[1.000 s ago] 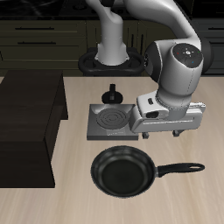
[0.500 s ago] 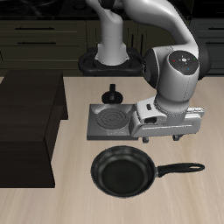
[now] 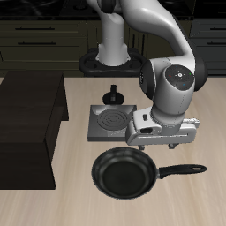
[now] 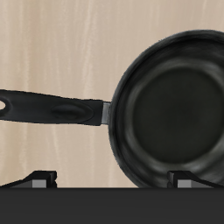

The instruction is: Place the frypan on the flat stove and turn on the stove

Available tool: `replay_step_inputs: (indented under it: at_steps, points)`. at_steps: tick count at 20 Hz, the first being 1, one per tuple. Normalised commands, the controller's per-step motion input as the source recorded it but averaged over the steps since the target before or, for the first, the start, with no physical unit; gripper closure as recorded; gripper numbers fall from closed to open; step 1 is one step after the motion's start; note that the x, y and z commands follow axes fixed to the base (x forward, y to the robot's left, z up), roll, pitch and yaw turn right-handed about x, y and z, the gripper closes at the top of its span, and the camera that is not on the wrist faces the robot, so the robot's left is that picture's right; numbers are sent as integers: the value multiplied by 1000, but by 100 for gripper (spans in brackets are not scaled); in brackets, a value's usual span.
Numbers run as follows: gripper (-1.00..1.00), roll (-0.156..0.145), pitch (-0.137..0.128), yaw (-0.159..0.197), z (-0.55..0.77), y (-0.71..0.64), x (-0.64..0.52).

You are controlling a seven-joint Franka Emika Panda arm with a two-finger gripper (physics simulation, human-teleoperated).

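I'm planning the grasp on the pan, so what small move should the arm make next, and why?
Probably lower the gripper toward the long straight black handle of the round black frypan. The pan lies on the table nearer the front edge than the flat grey square stove, not on it, and the wrist view looks down on the handle with nothing held.

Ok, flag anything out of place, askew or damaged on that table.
Nothing stands out. The frypan sits flat and upright on the table, intact, not yet on the flat stove. The gripper hangs above the pan's handle side.
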Motion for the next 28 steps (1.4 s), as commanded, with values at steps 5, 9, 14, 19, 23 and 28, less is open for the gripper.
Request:
replay_step_inputs:
  at_steps: [5, 9, 14, 19, 23, 28]
  points:
    - [-100, 21, -18, 47, -209, -2, -75]
    - [-100, -11, 20, 18, -232, -62, 15]
    - [-100, -5, 26, 3, -296, 6, -43]
    - [-100, 9, 16, 0, -176, 6, -22]
    - [-100, 4, 21, -9, -131, -35, 23]
    - [-100, -22, 73, -3, -310, -118, 18]
